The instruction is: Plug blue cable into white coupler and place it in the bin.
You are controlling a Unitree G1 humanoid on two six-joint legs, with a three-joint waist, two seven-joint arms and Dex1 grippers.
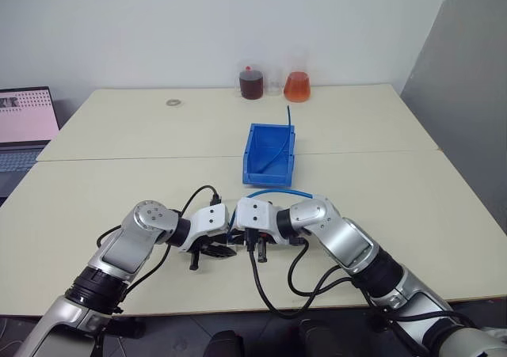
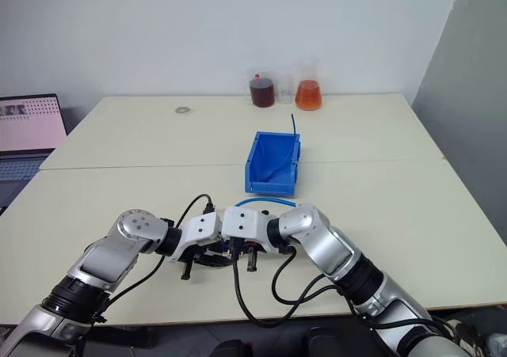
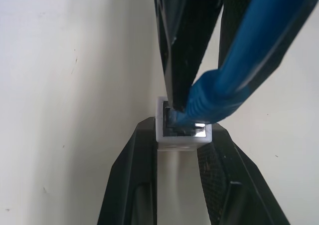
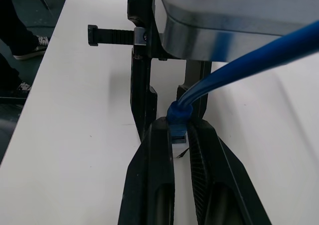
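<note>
Tabletop (image 1: 396,206), both end effectors nose-to-nose

Plain white wall (image 1: 198,24) at the back, grey wall (image 1: 467,96) on the right. Two pale cream desks (image 1: 119,127) pushed together, seam running across. Laptop (image 1: 24,127) open on the far left, two jars (image 1: 252,82) of dark and orange liquid by the back edge, small ring (image 1: 173,102) nearby. Soft, even light.
</note>
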